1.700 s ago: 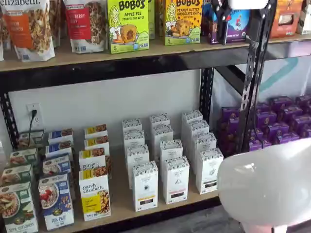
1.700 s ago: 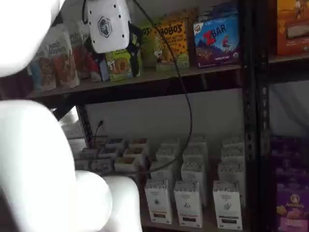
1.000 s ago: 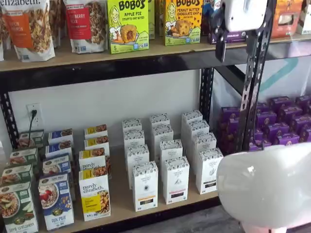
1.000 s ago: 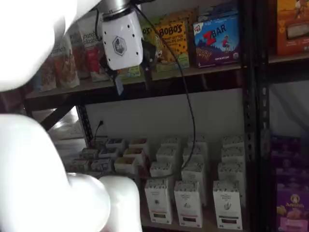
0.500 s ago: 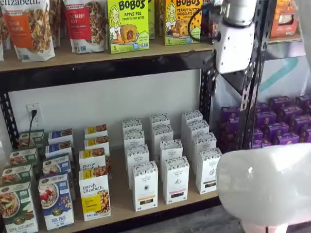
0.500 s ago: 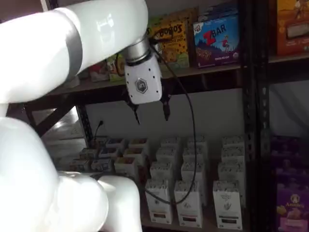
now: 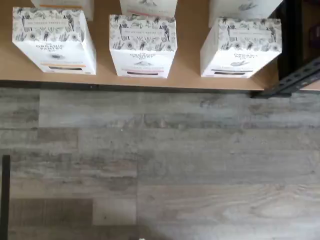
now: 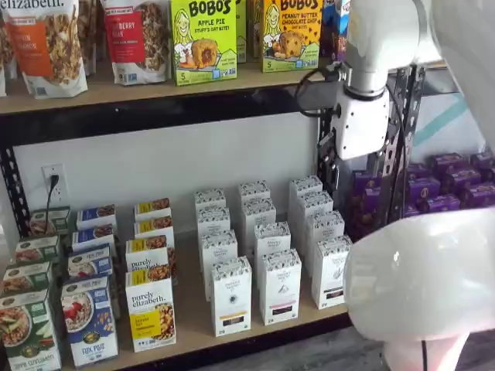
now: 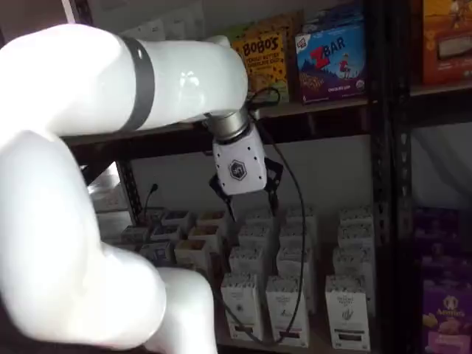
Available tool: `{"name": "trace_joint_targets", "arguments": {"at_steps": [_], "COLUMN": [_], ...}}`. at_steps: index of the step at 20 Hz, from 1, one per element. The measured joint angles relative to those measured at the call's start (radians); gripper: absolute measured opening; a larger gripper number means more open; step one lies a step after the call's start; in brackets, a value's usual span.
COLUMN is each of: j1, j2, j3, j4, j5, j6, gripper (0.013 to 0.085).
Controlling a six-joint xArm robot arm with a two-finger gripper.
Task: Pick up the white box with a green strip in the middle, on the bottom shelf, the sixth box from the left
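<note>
Tall narrow white boxes with black-speckled tops stand in three columns on the plywood bottom shelf [image 8: 190, 308]. The white box of the task [image 8: 332, 272] is the front one of the column nearest the black rack post; it shows in both shelf views [image 9: 346, 313] and in the wrist view [image 7: 241, 47], with a dark strip low on its front. My gripper [image 9: 249, 205] hangs below the upper board, well above the white boxes, its two black fingers apart and empty. In a shelf view its white body [image 8: 362, 124] is above the task box's column, and the fingers are hard to make out.
Wider purely elizabeth boxes [image 8: 151, 309] and colourful boxes fill the shelf's left part. Purple boxes [image 8: 456, 182] lie beyond the black rack post [image 8: 402, 154]. Bobo's boxes [image 8: 203, 39] stand on the upper shelf. The wrist view shows grey plank floor [image 7: 160, 165] in front of the shelf.
The gripper has come down from in front of the upper shelf's goods to below the upper board, closer to the white boxes. The boxes have not moved.
</note>
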Motion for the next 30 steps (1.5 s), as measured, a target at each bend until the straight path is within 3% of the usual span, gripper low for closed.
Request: {"name": "trace_joint_targets", "arguments": {"at_steps": [7,11,14,21,27,30], "j1": [-0.038,-0.038,-0.025,-0.02,-0.026,-0.031], "j2": [0.16,0.274,0.354,0.56,0.765,0.852], "j3": [0.068,0.105,0.098,0.071,0.023,-0.013], "j4": [0.013,0.001,-0.033,-0.051,-0.016,-0.027], "j5": [-0.231,-0.406,-0.459,-0.607,-0.745,-0.797], "j6": [-0.033,-0.018,0.022,0.049,0.014,0.02], "gripper": [0.085,0.085,0.085,0.085,0.085,0.085]}}
